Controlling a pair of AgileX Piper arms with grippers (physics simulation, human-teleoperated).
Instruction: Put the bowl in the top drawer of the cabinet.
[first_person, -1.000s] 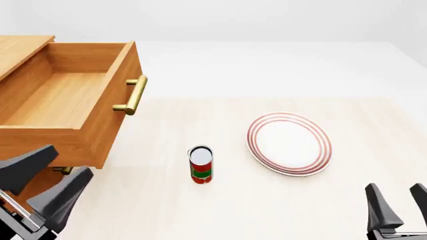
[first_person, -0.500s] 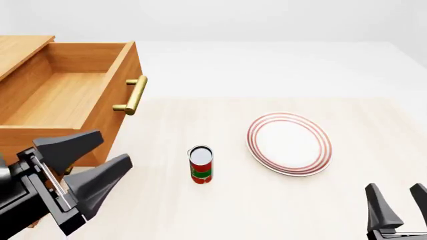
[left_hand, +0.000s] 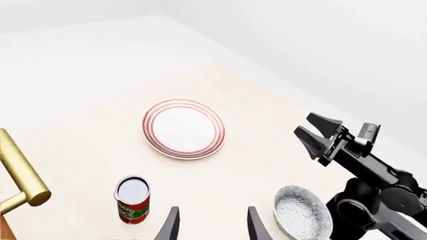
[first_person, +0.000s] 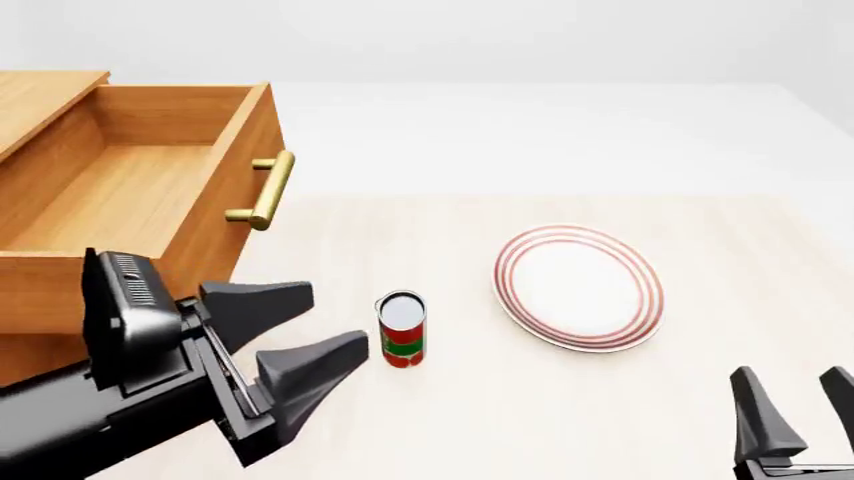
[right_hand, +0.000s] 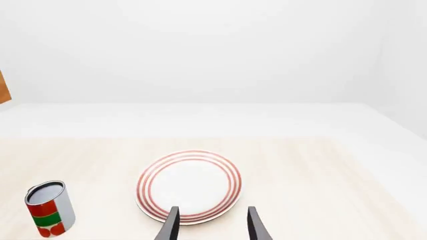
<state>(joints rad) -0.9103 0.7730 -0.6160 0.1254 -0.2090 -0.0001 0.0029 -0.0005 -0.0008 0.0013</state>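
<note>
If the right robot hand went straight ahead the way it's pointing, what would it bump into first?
Probably the plate. In the right wrist view it lies straight ahead of the open right gripper, between the jaws. The can sits well off that line. Exact depth is hard to judge.

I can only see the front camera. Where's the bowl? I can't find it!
Observer: The left wrist view shows the bowl on the table, right beside the right arm, below the edge of your picture.
Operator: Is anything in it?
Observer: No, it sits upright and looks empty.
Operator: Is the can touching it?
Observer: No, the can stands well apart from it.
</note>
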